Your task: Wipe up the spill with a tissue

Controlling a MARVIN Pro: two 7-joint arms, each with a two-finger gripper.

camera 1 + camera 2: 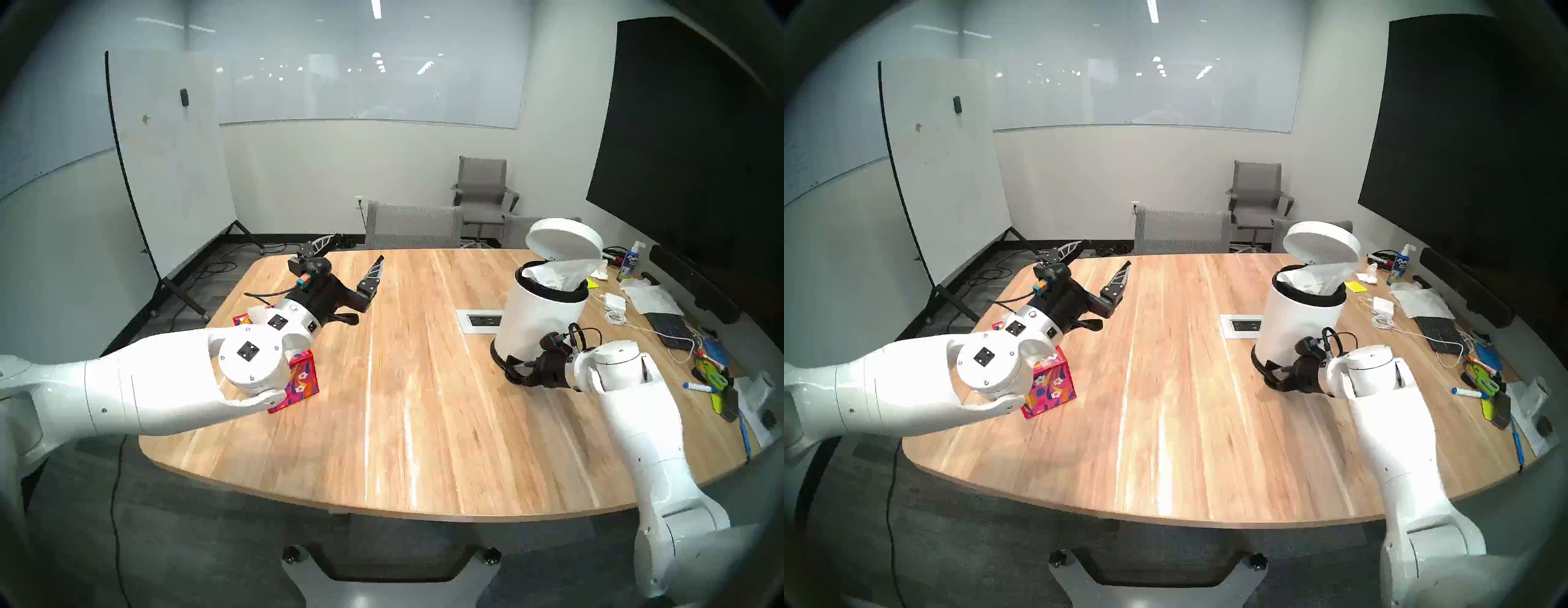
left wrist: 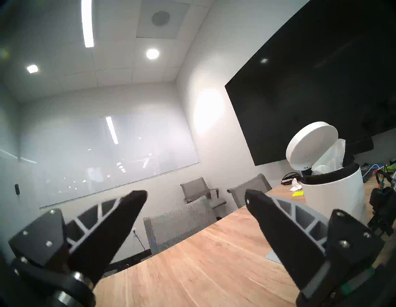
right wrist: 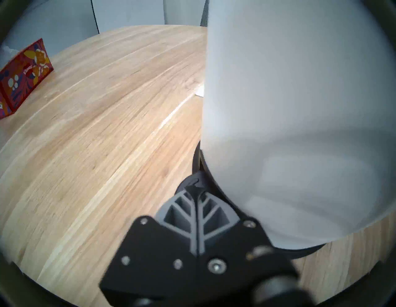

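Fingers of the right gripper (image 3: 196, 188) press together, empty, on the pedal (image 3: 188, 182) of the white bin (image 1: 539, 322), lid (image 1: 564, 240) up. Left gripper (image 1: 348, 263) spreads wide above the table (image 1: 403, 403). No spill can be made out, but a loose tissue lies by the bin.

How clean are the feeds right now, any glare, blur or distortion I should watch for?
Head views: sharp, fisheye-bowed, with pale glossy streaks down the table. Left wrist view: tilted, a glare patch on the far wall, the open left gripper crisp. Right wrist view: soft, the shut right gripper smeared at its base, the white bin a featureless blur.
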